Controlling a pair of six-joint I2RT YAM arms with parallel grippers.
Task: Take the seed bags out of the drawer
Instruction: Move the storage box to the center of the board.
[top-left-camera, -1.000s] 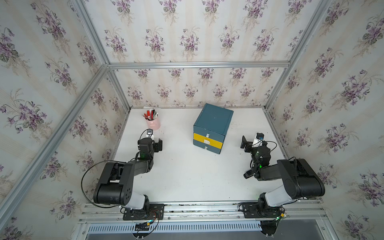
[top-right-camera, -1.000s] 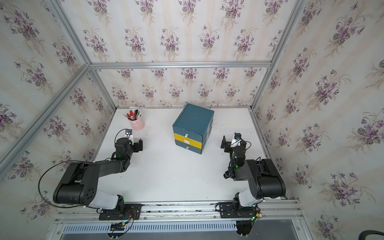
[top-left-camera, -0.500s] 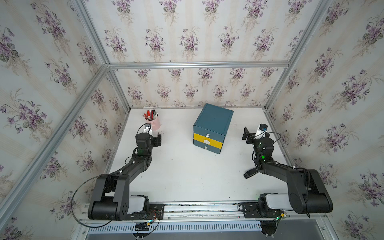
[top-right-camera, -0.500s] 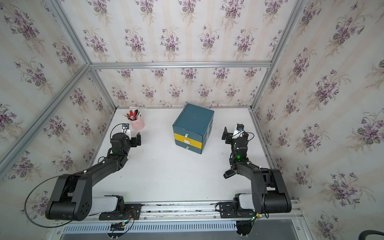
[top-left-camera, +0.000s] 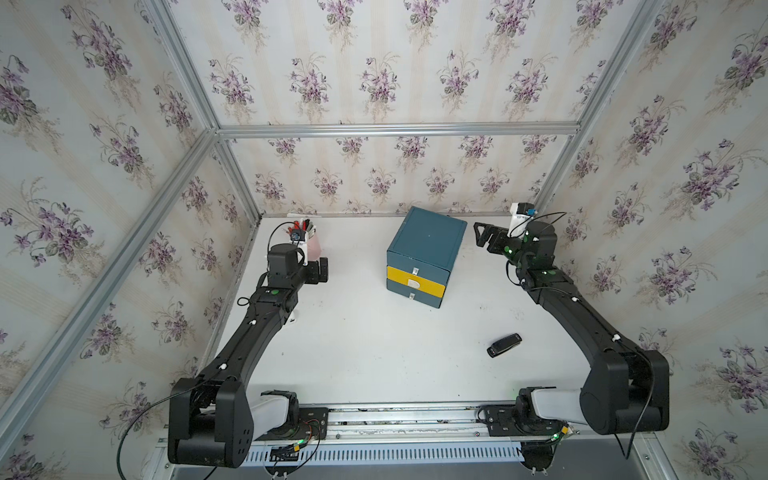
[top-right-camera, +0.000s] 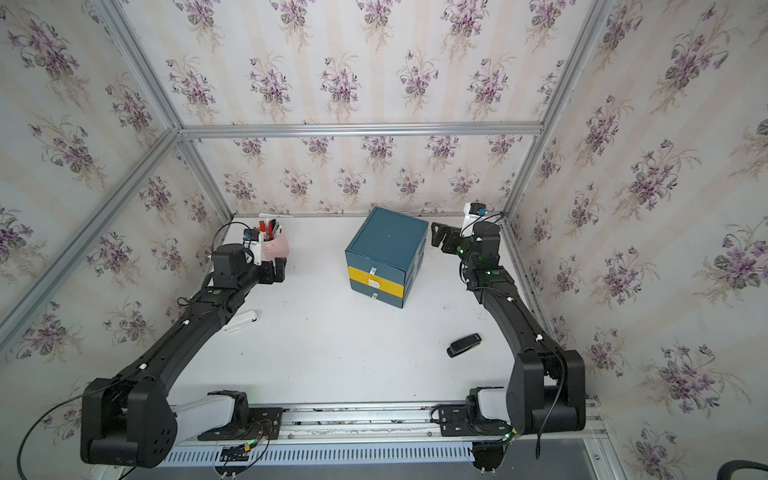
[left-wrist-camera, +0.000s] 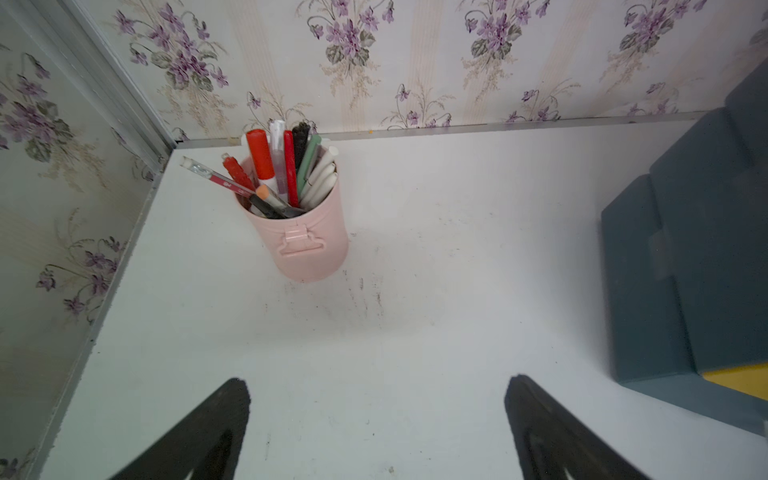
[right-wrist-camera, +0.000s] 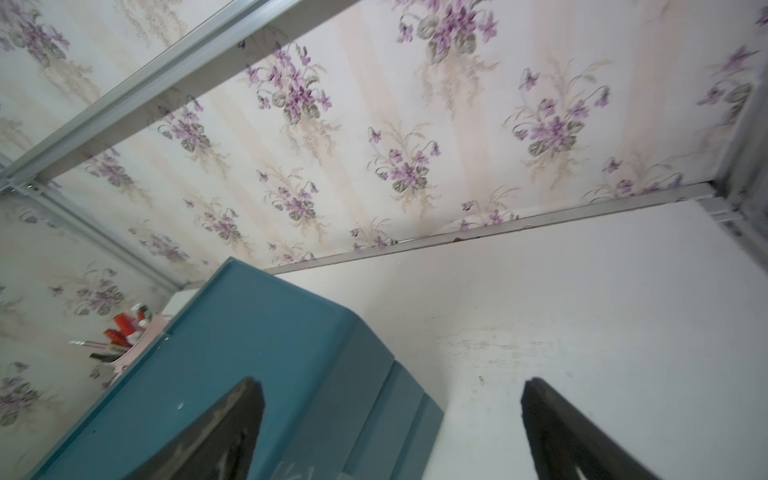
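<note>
The seed bags are hidden. A teal drawer cabinet (top-left-camera: 426, 245) (top-right-camera: 386, 245) stands at the back middle of the white table, with a yellow middle drawer (top-left-camera: 415, 282) (top-right-camera: 376, 283) and all drawers pushed in. My left gripper (top-left-camera: 322, 270) (top-right-camera: 281, 269) (left-wrist-camera: 378, 382) is open and empty over bare table, to the left of the cabinet (left-wrist-camera: 706, 270). My right gripper (top-left-camera: 480, 235) (top-right-camera: 436, 235) (right-wrist-camera: 391, 382) is open and empty, raised beside the cabinet's (right-wrist-camera: 232, 353) top right edge, both fingers clear of it.
A pink cup of pens (top-left-camera: 313, 245) (top-right-camera: 276, 245) (left-wrist-camera: 307, 245) stands at the back left, just beyond my left gripper. A small black gadget (top-left-camera: 503, 345) (top-right-camera: 463, 345) lies on the table front right. A white stick-like object (top-right-camera: 241, 321) lies beside my left arm.
Both arms have stretched out from their folded pose toward the back of the table. The right gripper has risen beside the cabinet's top; the left has risen too, still short of the pen cup.
</note>
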